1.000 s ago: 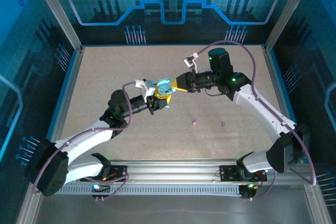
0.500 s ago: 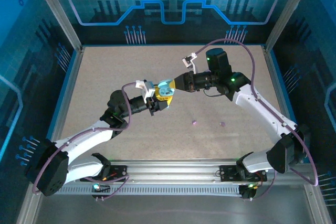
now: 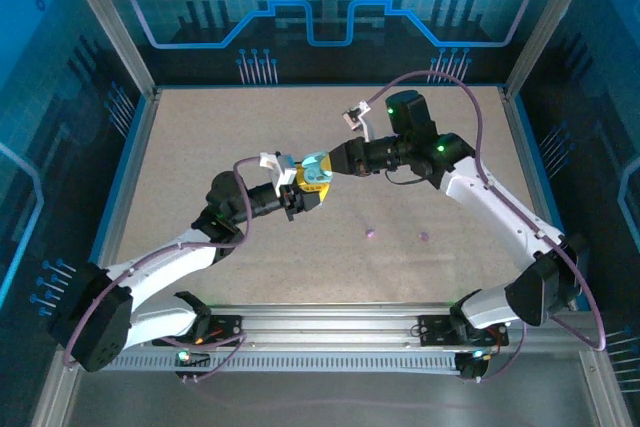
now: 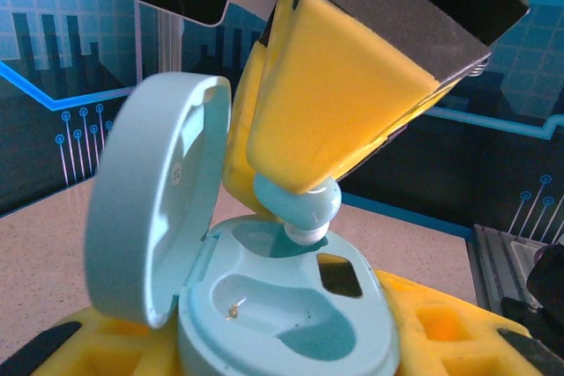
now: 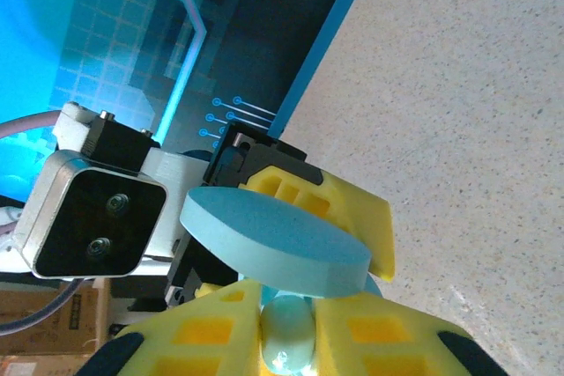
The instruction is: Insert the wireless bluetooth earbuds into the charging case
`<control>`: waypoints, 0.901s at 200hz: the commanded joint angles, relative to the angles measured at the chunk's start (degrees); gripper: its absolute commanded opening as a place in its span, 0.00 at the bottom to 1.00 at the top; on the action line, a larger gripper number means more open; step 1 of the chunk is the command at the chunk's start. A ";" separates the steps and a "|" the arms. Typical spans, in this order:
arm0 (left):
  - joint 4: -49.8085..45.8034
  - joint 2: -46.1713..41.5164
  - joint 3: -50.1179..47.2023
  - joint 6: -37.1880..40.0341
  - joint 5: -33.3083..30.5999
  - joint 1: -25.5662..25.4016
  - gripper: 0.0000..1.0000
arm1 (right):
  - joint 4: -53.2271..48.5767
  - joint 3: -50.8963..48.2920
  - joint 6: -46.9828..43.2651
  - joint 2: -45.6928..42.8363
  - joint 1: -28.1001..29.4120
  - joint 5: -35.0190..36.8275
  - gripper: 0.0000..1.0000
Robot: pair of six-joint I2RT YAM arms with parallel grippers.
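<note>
one light, likely slippery earbud (image 4: 304, 215) is sitting pinched at its body in right hand (image 5: 284, 316); left hand (image 3: 301, 188) is clamping case (image 4: 150, 204).

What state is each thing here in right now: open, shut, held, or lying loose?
teal case: lid open, near socket empty.
teal earbud: tip at the case's far socket, not seated.
purple earbuds: lying loose on the table.
left gripper: shut on the teal case.
right gripper: shut on the teal earbud.
</note>
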 commanded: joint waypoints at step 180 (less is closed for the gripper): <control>-0.22 -2.24 0.63 0.88 -2.60 -0.82 0.31 | -5.90 3.42 -8.67 -6.27 1.12 9.67 0.44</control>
